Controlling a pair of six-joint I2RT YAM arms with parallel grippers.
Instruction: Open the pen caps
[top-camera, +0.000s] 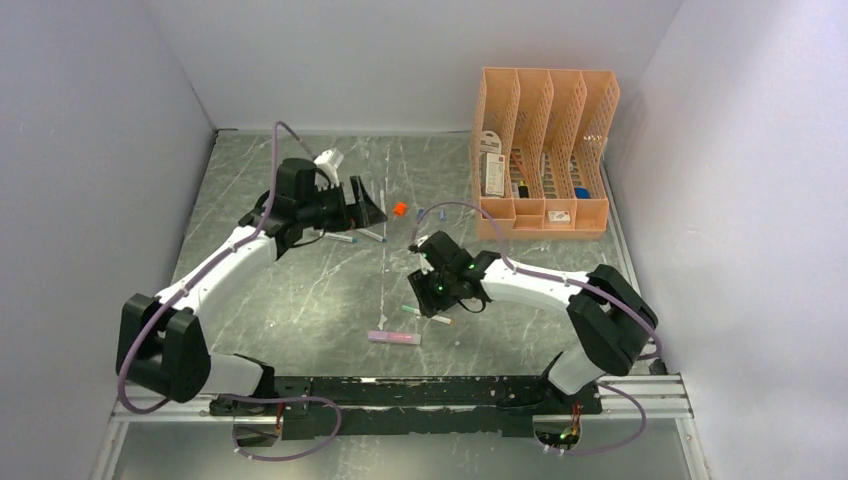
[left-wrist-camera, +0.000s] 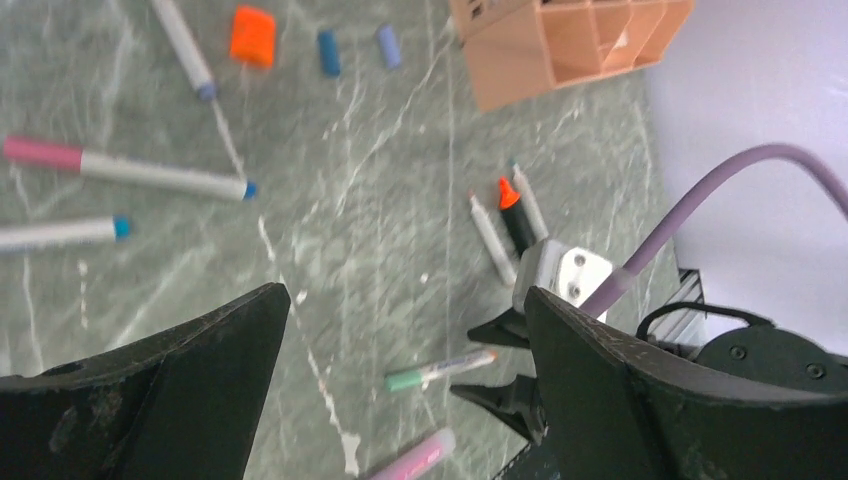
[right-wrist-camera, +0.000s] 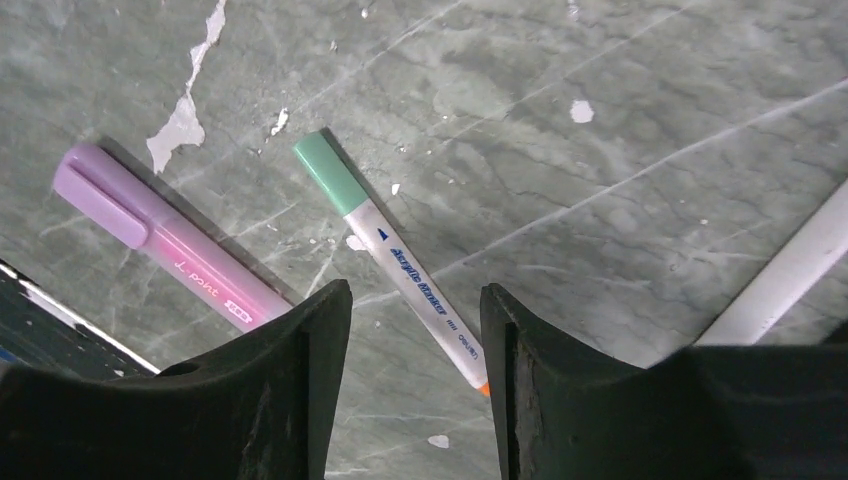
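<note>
the left pincer (left-wrist-camera: 405, 300) hangs over the grey-green marbled tabletop (left-wrist-camera: 380, 200), its black jaws spread wide with nothing between them. well ahead of it lie three loose pen caps, near one another but apart: a chunky orange plastic cap (left-wrist-camera: 252, 36), a small blue cap (left-wrist-camera: 328, 52) and a small lilac cap (left-wrist-camera: 389, 46). to the left in its wrist view lie a white pen with a pink end (left-wrist-camera: 125, 170) and a white pen with a blue tip (left-wrist-camera: 60, 233). ahead and to the right, a stubby black marker with an orange tip (left-wrist-camera: 515, 215) lies between two thin white pens, near the peach mesh file organiser (left-wrist-camera: 510, 70).

the right pincer (right-wrist-camera: 415, 295) sits low over the table, jaws apart and clamped on nothing. a slim white marker with a mint-green end (right-wrist-camera: 400, 260) lies flat, running through the gap between them. just outside one finger, on the left of its wrist view, lies a lilac-and-pink pen (right-wrist-camera: 170, 240). a plain white barrel (right-wrist-camera: 790, 275) lies off to the other side.
</note>
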